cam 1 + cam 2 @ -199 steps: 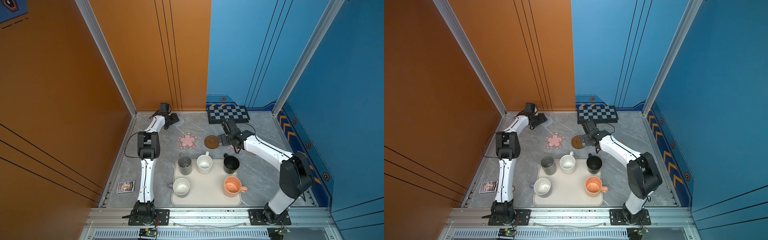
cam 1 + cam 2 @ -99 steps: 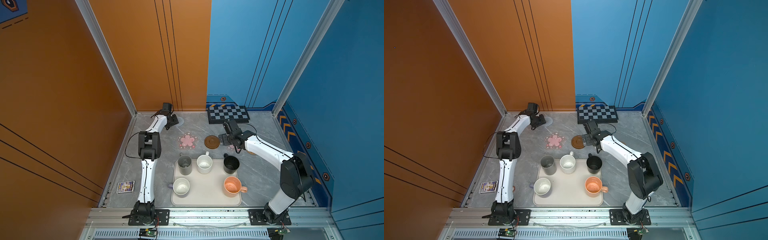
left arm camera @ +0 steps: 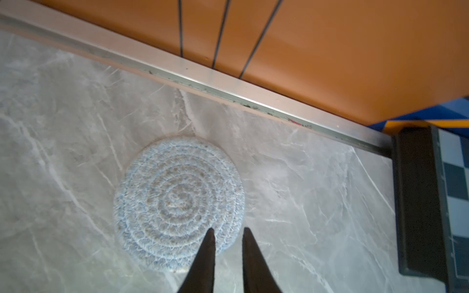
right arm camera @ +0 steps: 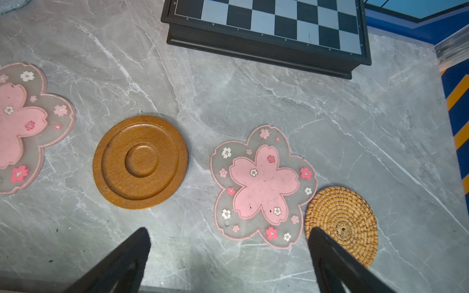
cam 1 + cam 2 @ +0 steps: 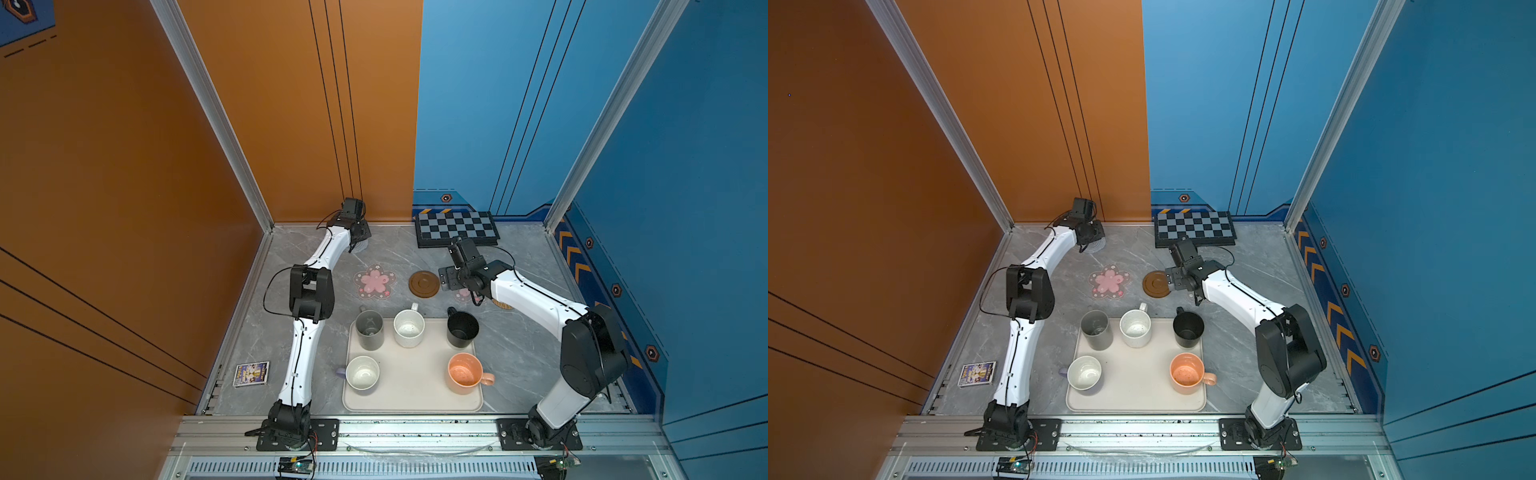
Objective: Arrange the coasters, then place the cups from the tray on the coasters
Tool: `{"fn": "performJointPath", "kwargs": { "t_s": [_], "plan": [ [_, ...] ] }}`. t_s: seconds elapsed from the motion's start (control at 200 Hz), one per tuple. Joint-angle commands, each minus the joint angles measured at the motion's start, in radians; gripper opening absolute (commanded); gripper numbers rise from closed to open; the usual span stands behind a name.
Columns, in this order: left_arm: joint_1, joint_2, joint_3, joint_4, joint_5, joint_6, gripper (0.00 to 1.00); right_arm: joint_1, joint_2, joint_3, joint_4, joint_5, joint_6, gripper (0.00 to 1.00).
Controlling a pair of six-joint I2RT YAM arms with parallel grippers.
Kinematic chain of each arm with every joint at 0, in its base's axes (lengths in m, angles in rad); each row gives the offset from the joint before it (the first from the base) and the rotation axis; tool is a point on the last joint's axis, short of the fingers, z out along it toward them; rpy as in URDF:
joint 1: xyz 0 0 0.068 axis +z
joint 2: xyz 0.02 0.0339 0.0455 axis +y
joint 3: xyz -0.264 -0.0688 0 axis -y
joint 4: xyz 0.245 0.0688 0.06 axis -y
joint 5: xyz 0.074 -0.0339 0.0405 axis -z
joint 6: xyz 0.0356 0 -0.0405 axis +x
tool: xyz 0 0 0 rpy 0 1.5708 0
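Behind both pincers, the tray (image 5: 411, 392) holds the lavender cup (image 5: 362, 374), peach cup (image 5: 464, 373), grey cup (image 5: 369, 330), white cup (image 5: 409, 328) and black cup (image 5: 462, 329). The right pincer (image 4: 229, 230) stands wide open over the tabletop (image 4: 253, 101), with a pink flower coaster (image 4: 261, 185) just ahead between its fingers, the rattan coaster (image 4: 342, 220) against that flower by one finger, and the brown disc coaster (image 4: 140, 162) ahead of the other. Farthest, the left pincer (image 3: 227, 230) is nearly closed above the grey-blue knitted coaster (image 3: 177, 195), which lies flat on the tabletop near the orange wall (image 3: 330, 50).
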Motion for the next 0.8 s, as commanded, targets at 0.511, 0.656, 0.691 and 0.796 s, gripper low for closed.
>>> {"fn": "performJointPath", "kwargs": {
  "t_s": [0.511,0.656,0.691,0.796],
  "plan": [
    [0.030,0.118,0.026,-0.088,0.048,-0.058,0.13,-0.010,0.004,-0.015,0.002,-0.030,0.034,0.99],
    [0.001,0.061,-0.074,-0.106,0.050,-0.028,0.13,-0.008,-0.022,-0.039,0.002,-0.019,0.041,0.98],
    [-0.010,0.048,-0.092,-0.120,0.032,-0.016,0.13,-0.009,-0.029,-0.046,0.002,-0.017,0.043,0.98],
    [-0.037,0.012,-0.141,-0.132,0.008,0.000,0.13,-0.009,-0.052,-0.062,0.002,-0.015,0.046,0.99]
  ]
}}
